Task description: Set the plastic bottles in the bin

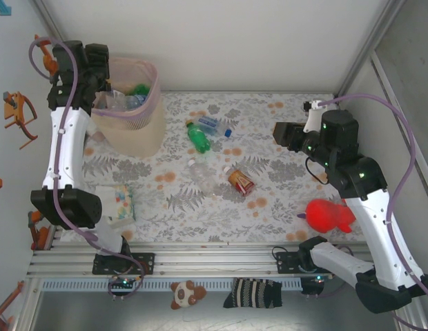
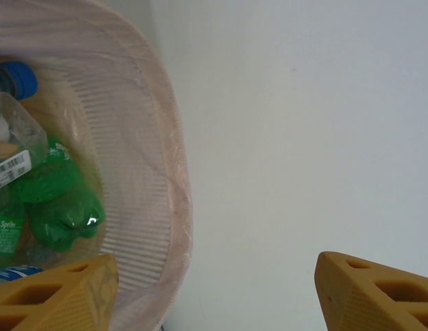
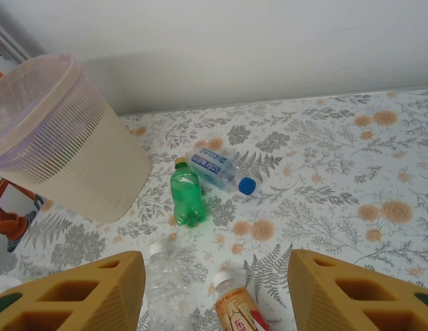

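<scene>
The pale pink bin (image 1: 134, 114) stands at the back left and holds several bottles, among them a green bottle (image 2: 62, 207) and one with a blue cap (image 2: 17, 77). My left gripper (image 2: 214, 296) hangs open and empty over the bin's rim (image 2: 176, 172), facing the wall. On the table lie a green bottle (image 1: 198, 136), a clear blue-capped bottle (image 1: 215, 126), a crumpled clear bottle (image 1: 202, 176) and a copper bottle with a red label (image 1: 240, 181). My right gripper (image 1: 277, 131) hovers open to their right, with nothing between its fingers (image 3: 90, 293).
A red plush toy (image 1: 329, 215) lies at the front right beside the right arm. A white box with coloured dots (image 1: 119, 203) sits at the front left by the left arm. Walls close the table on three sides.
</scene>
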Robot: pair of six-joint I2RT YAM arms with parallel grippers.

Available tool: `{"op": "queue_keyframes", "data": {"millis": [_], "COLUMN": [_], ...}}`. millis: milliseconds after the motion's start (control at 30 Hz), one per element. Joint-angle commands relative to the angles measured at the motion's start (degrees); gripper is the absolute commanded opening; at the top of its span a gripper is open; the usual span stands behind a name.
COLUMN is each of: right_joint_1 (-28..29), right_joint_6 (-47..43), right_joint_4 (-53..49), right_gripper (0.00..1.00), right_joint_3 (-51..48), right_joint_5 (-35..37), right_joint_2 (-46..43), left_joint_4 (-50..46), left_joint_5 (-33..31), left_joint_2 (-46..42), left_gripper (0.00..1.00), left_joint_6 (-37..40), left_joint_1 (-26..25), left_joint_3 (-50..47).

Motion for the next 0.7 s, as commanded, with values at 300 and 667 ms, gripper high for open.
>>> {"op": "queue_keyframes", "data": {"millis": [300, 667], "right_joint_1": [0.4, 0.4], "right_joint_6": [-0.5, -0.3], "right_joint_4": [1.9, 2.2], "right_gripper": [0.56, 0.56], "right_joint_3": [-0.2, -1.1], "right_joint_5": [0.4, 0.4], "right_joint_2": [-1.2, -1.6], "left_joint_4": [-4.6, -6.4], "left_joint_5": [7.0, 11.9], "left_joint_2": [0.8, 4.8], "left_gripper": [0.70, 0.69], "left_joint_6": [8.9, 12.3], "left_joint_1": [0.5, 3.6], "left_joint_3": [-4.6, -11.2]}}
